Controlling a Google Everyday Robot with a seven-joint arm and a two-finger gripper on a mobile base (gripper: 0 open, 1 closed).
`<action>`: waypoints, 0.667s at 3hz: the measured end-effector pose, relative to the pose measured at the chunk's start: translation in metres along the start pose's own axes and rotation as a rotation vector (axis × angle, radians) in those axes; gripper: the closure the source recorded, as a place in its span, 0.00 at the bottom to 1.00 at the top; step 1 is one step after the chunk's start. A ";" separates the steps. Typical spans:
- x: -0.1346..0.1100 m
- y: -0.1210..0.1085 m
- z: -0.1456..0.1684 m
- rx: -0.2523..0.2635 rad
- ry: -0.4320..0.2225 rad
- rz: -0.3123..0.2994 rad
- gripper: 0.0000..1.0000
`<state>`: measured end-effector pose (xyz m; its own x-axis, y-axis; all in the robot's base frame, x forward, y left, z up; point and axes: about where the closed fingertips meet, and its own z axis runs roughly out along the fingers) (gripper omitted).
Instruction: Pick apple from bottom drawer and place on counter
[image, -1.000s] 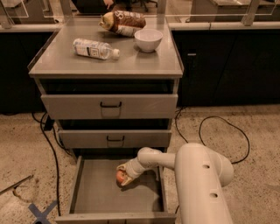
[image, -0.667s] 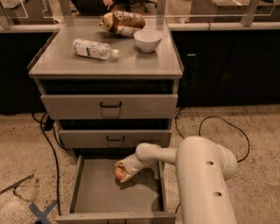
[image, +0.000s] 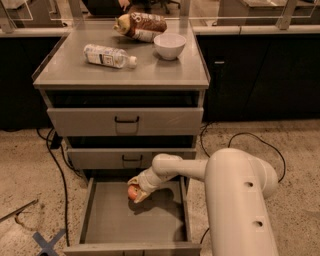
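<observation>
1. Right now the gripper (image: 135, 191) is down in the bottom drawer (image: 112, 222), near the back. Its two fingers are pinching the apple (image: 131, 192) between them.
2. The apple is round and smooth. If the hold is loose, it could slip out and roll on the drawer floor.
3. The middle drawer front (image: 125, 159) sits just above the gripper. Going straight up could bump the apple on it and knock it free.
4. The drawer's right wall is close to the arm (image: 240, 200), so there is little room there. The front of the drawer has open room to pull out.
5. On the counter (image: 150, 72), a bottle (image: 107, 55), a bowl (image: 169, 45) and a snack bag (image: 141, 26) sit toward the back. The front part is bare and looks like a good landing spot. Its edge is near, though, so the apple could roll off.
</observation>
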<state>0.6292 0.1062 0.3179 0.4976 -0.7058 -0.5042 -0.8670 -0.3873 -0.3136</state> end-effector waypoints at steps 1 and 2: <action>-0.024 -0.005 -0.018 -0.006 -0.027 -0.007 1.00; -0.081 0.008 -0.048 -0.012 -0.080 -0.006 1.00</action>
<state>0.5813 0.1319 0.3947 0.5025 -0.6543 -0.5651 -0.8642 -0.3983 -0.3074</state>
